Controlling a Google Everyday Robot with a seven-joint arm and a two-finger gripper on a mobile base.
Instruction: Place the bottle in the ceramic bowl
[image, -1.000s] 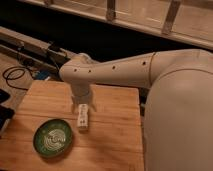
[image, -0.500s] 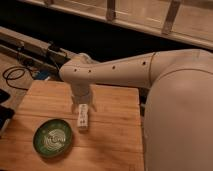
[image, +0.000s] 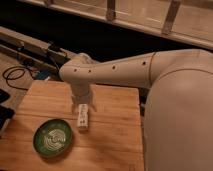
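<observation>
The ceramic bowl (image: 53, 138), dark green with pale swirl lines inside, sits on the wooden table (image: 115, 135) near its front left. My white arm reaches in from the right and bends down over the table's middle. The gripper (image: 82, 108) points down, just right of and behind the bowl. A white oblong thing, apparently the bottle (image: 83, 122), shows directly below the gripper, close to the table top. It is not held; it rests on the wood. It is outside the bowl, next to the bowl's right rim.
The robot's large white body (image: 180, 115) fills the right side. Black cables (image: 17, 75) lie on the floor left of the table. A dark rail (image: 30, 50) and a dark wall with a pale ledge run behind the table.
</observation>
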